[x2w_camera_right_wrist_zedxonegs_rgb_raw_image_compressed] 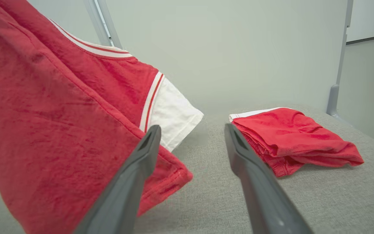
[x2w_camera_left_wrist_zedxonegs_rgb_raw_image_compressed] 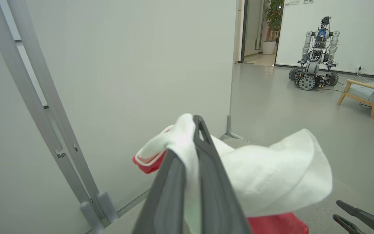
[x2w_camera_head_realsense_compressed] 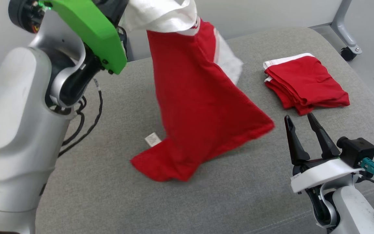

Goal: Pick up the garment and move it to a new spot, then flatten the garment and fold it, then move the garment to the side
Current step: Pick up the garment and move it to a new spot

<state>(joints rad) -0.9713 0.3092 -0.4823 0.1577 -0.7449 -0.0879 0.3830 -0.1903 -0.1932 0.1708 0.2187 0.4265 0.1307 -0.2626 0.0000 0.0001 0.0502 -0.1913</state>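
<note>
The garment (x2w_camera_head_realsense_compressed: 200, 97) is a red shirt with white sleeves. It hangs from the top of the head view, and its lower hem rests on the grey cushion (x2w_camera_head_realsense_compressed: 141, 201). My left gripper (x2w_camera_left_wrist_zedxonegs_rgb_raw_image_compressed: 190, 139) is shut on the garment's white sleeve (x2w_camera_left_wrist_zedxonegs_rgb_raw_image_compressed: 271, 175), high above the cushion; my left arm's green wrist cover (x2w_camera_head_realsense_compressed: 89, 29) sits at the upper left. Low at the front right, my right gripper (x2w_camera_head_realsense_compressed: 299, 117) stands open and empty, just right of the hanging cloth (x2w_camera_right_wrist_zedxonegs_rgb_raw_image_compressed: 50, 123). The right wrist view shows its fingertips (x2w_camera_right_wrist_zedxonegs_rgb_raw_image_compressed: 154, 130) apart.
A second red garment (x2w_camera_head_realsense_compressed: 307, 84), folded, lies on the cushion's far right (x2w_camera_right_wrist_zedxonegs_rgb_raw_image_compressed: 291, 136). A black cable (x2w_camera_head_realsense_compressed: 86, 123) hangs by my left arm. Beyond the cushion stand a pale partition wall, a frame leg with a caster (x2w_camera_head_realsense_compressed: 347, 52), another robot (x2w_camera_left_wrist_zedxonegs_rgb_raw_image_compressed: 317, 55) and a wooden chair (x2w_camera_left_wrist_zedxonegs_rgb_raw_image_compressed: 365, 94).
</note>
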